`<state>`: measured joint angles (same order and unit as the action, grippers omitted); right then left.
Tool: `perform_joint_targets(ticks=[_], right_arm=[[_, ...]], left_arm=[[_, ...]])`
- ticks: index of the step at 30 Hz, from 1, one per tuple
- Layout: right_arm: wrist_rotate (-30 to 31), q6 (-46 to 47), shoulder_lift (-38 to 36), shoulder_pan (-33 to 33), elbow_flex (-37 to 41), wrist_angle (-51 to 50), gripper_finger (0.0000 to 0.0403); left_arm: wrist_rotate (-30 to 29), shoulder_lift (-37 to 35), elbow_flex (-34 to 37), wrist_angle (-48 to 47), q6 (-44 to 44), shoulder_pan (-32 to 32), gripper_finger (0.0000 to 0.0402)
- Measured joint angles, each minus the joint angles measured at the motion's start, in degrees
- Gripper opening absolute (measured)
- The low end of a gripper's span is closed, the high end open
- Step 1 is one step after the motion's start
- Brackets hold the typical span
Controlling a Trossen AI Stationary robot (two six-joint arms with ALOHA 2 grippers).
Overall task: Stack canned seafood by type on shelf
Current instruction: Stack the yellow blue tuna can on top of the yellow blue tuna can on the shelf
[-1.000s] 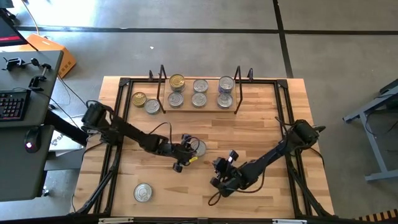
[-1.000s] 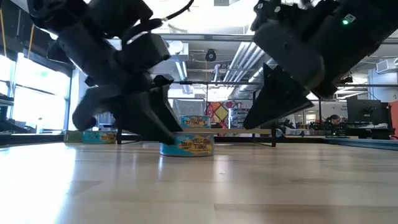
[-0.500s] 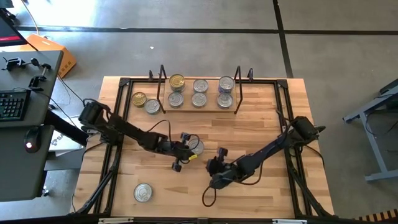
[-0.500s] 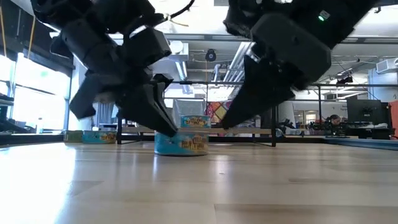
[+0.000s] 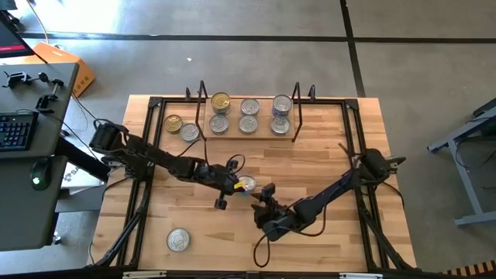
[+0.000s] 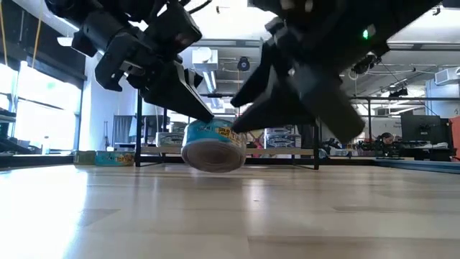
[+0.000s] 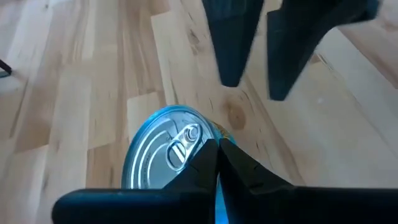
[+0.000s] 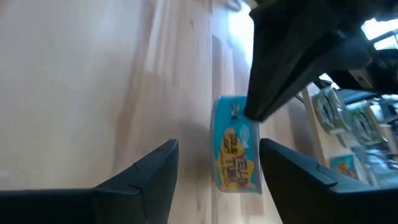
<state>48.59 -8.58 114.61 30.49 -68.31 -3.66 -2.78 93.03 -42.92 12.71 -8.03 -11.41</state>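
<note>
- The counter is a light-wood top with a black frame running inside its edges, and it carries everything else.
- The shelf, a low wooden board with black wire uprights at both ends, lies at 12 o'clock on the counter in the high view.
- The left arm reaches in from 9 o'clock toward the centre; the right arm reaches in from 3 o'clock, also toward the centre.
- The left gripper is clamped on a blue-labelled tin near the middle of the counter. In the low view the tin hangs tilted, its lower edge lifted off the wood; the left wrist view shows its silver pull-tab lid under the closed fingers.
- The right gripper sits just at 4 o'clock of that tin, its fingers spread apart and holding nothing; the tin shows beyond them in the right wrist view.
- Six stacks or single tins stand on the shelf between the uprights: one gold-lidded at 11 o'clock, the others silver.
- Two more tins, one gold and one silver, sit on the counter just outside the shelf's 9 o'clock upright.
- A single silver-lidded tin lies alone at 7 o'clock on the counter, well apart from the rest.
</note>
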Motion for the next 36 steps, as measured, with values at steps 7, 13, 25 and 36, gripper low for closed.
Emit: perform_joint_targets(ticks=[7, 13, 25, 36], right_arm=[[3.48, -3.24, 3.39, -3.07, 0.0, 2.55, 0.0218], [2.16, -4.37, 4.6, -4.73, 0.02, 5.62, 0.0218], [0.62, 4.2, 4.53, -5.0, -0.04, 4.33, 0.012], [6.89, 7.65, -8.07, -8.99, 0.02, -6.42, 0.012]], left_arm=[[0.8, 0.03, -0.02, 0.2, 0.0, 0.62, 0.0], [0.95, 0.03, -0.09, 0.5, -0.02, 0.55, 0.0], [0.13, -0.75, -0.27, -1.0, 0.39, 0.2, 0.0002], [-23.46, -14.94, 0.64, -34.24, 15.92, -2.15, 0.001]])
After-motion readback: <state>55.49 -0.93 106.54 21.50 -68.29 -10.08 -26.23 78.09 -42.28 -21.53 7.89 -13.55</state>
